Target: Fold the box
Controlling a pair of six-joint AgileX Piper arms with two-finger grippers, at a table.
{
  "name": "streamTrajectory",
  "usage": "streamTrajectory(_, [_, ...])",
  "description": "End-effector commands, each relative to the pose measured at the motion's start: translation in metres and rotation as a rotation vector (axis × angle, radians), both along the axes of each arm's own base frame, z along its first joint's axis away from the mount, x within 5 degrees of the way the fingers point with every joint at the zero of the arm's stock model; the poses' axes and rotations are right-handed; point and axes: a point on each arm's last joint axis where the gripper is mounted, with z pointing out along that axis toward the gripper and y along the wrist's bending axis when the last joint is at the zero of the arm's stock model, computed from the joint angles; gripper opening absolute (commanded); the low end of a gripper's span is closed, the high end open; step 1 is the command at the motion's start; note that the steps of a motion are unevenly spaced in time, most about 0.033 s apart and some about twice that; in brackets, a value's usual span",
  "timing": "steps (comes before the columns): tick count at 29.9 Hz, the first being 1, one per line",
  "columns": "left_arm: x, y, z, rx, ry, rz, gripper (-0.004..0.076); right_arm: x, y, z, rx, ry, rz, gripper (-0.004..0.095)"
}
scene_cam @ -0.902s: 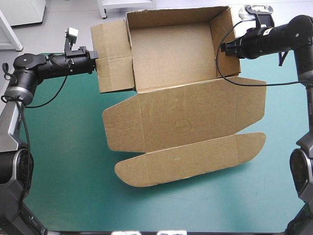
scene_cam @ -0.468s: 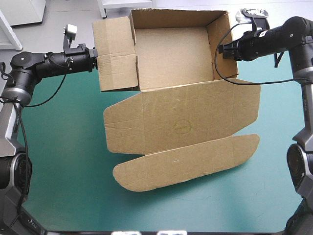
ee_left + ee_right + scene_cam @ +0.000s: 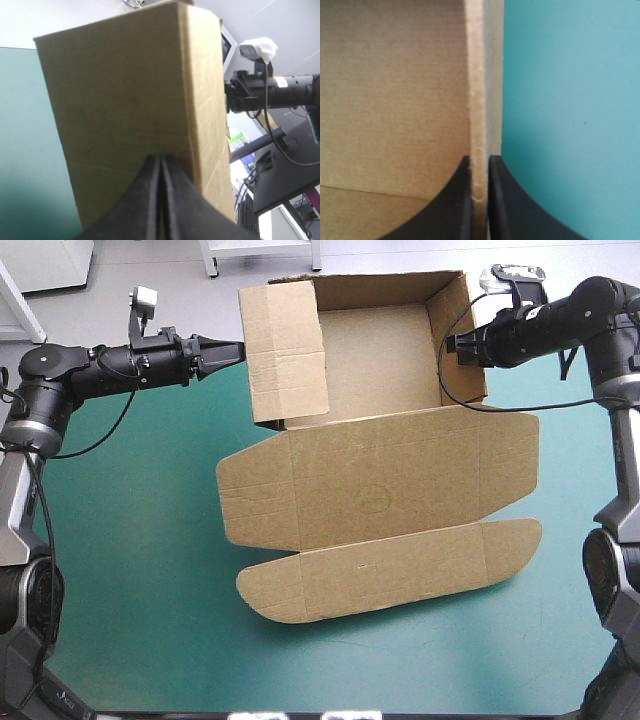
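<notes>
Teal-green cover (image 3: 140,550) bears the box (image 3: 380,480), lid pointing nearward; right tool (image 3: 479,161) clamps its wall, left tool (image 3: 161,160) closed, empty.

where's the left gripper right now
High view: at the table's far left, the left gripper, shut, points at the outer face of the box's raised left wall.

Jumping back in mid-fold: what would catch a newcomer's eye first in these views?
The brown box dominates: an open tray toward the table's far edge, its lid lying flat on the teal-green cover toward the near side. The left gripper, shut to a point, meets the outer face of the raised left flap, while the right gripper is clamped on the right wall.
</notes>
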Motion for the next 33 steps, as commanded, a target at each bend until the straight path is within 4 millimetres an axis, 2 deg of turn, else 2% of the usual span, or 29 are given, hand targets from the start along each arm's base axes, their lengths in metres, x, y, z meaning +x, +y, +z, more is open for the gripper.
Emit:
streamTrajectory(1, [-0.026,-0.008,0.033,-0.071,-0.071,-0.094,-0.0008,-0.017,0.002,0.028,0.05,-0.072,0.009,-0.0003])
streamTrajectory(12, [-0.026,-0.01,0.032,-0.063,-0.064,-0.099,-0.0003,-0.017,0.002,0.028,0.052,-0.071,0.008,-0.0003])
streamTrajectory(14, [-0.027,-0.014,0.032,-0.061,-0.063,-0.109,0.0048,-0.017,0.004,0.028,0.052,-0.071,0.012,-0.0003])
streamTrajectory(20, [-0.027,-0.017,0.032,-0.063,-0.054,-0.116,0.0393,-0.018,0.012,0.027,0.035,-0.071,0.028,-0.0003])
streamTrajectory(22, [-0.028,-0.017,0.032,-0.069,-0.037,-0.114,0.0466,-0.018,0.012,0.027,0.022,-0.07,0.025,-0.0003])
streamTrajectory(23, [-0.028,-0.017,0.032,-0.07,-0.036,-0.114,0.0486,-0.018,0.014,0.027,0.022,-0.068,0.024,-0.0003])
streamTrajectory(33, [-0.026,-0.02,0.027,-0.006,-0.001,-0.077,0.0487,-0.02,0.025,0.024,-0.029,-0.057,0.011,-0.0003])
